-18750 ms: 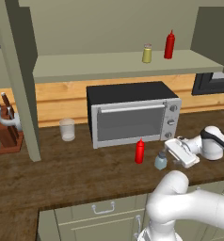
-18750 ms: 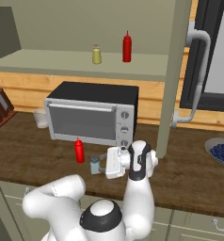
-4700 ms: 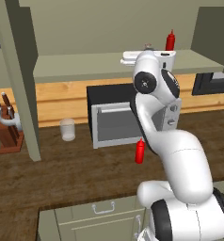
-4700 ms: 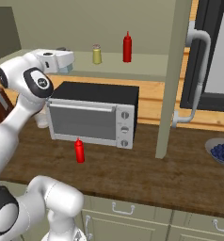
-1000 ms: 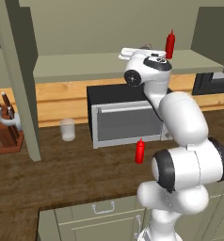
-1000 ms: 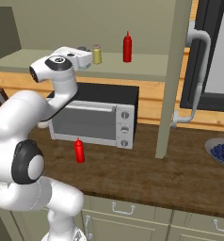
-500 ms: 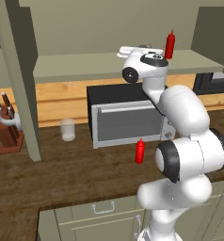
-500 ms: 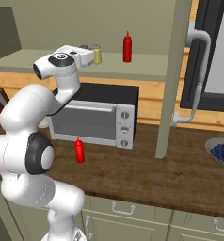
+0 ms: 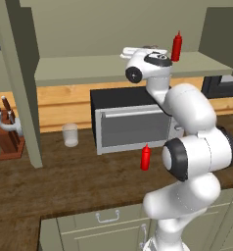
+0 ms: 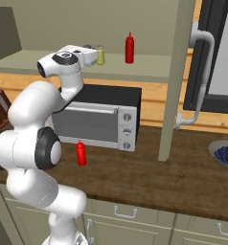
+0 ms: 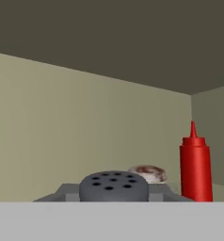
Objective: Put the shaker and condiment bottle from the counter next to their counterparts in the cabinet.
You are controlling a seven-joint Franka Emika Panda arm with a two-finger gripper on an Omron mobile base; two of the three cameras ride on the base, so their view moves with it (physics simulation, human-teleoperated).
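While the cabinet (image 9: 113, 68) carried a red bottle (image 10: 130, 48) and yellowish shaker (image 10: 100, 55) mid-shelf, the hand (image 10: 89, 54) beside them gripped a grey-blue shaker (image 11: 114, 187), and the condiment bottle (image 9: 146, 157) stood on the tabletop (image 9: 64, 179) before the microwave (image 9: 133, 122).

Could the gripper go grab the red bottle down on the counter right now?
Probably not right away. The gripper is up at the cabinet shelf with the shaker between its fingers. The condiment bottle stands unobstructed before the microwave, reachable once the shaker is set down.
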